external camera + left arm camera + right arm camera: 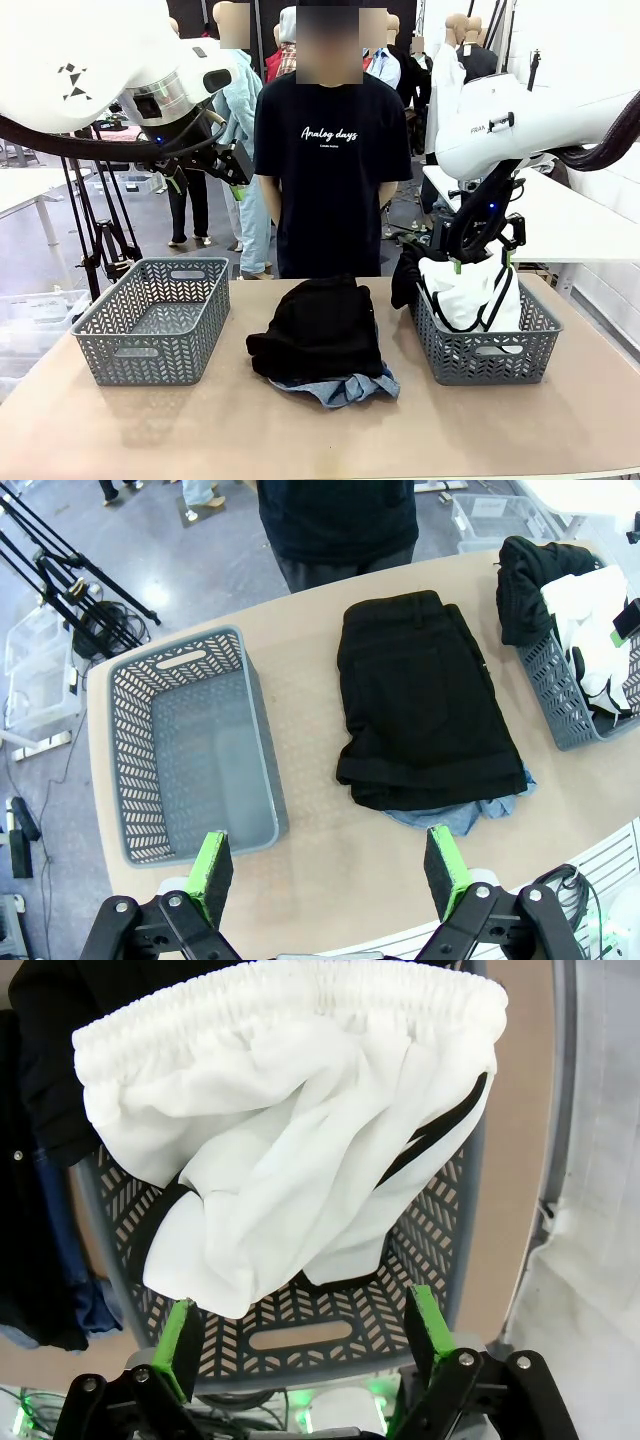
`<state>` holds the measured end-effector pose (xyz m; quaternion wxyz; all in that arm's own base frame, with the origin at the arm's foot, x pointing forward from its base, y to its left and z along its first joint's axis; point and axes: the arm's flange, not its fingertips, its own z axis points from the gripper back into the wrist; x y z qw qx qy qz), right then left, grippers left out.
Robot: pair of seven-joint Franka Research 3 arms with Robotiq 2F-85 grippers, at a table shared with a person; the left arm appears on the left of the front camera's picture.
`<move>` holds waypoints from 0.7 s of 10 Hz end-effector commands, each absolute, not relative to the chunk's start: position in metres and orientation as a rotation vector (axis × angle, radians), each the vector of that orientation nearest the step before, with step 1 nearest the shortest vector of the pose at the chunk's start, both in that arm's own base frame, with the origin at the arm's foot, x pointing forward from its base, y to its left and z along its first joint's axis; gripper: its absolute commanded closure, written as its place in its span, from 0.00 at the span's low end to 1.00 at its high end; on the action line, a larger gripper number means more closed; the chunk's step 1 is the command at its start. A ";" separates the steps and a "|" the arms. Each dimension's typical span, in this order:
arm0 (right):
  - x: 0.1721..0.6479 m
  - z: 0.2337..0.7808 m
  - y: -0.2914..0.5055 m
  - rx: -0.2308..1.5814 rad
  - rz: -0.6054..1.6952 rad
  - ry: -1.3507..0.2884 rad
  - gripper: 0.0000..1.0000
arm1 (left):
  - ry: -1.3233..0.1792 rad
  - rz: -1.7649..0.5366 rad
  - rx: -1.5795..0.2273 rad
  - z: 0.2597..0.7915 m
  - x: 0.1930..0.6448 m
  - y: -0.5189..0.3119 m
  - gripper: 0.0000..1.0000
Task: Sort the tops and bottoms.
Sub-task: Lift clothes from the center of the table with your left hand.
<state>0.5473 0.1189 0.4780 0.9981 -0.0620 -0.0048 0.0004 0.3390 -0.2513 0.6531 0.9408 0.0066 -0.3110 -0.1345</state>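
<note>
A white garment with thin black piping (470, 295) (300, 1130) lies heaped in the right grey basket (480, 355) (425, 1245). A black garment (405, 275) (530, 575) hangs over that basket's far left corner. At the table's middle, folded black shorts (318, 325) (425, 700) rest on a faded blue denim piece (345, 388) (450, 818). My right gripper (481, 262) (302, 1335) hovers open just above the white garment, nothing between its fingers. High over the table's left side, my left gripper (235, 175) (328, 870) is open and empty.
An empty grey basket (152, 320) (190, 750) stands at the table's left. A person in a black printed T-shirt (330, 170) stands at the far edge, hands down. Bare tabletop (300, 430) runs along the near edge.
</note>
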 end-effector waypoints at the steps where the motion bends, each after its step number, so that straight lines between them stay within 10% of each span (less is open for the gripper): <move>1: 0.546 0.477 0.118 -0.127 -0.001 -0.001 0.00 | -0.646 -0.277 0.005 0.653 0.340 -0.248 0.00; 7: 0.519 0.524 0.136 -0.103 0.204 -0.118 0.00 | -0.646 -0.277 0.005 0.653 0.340 -0.248 0.00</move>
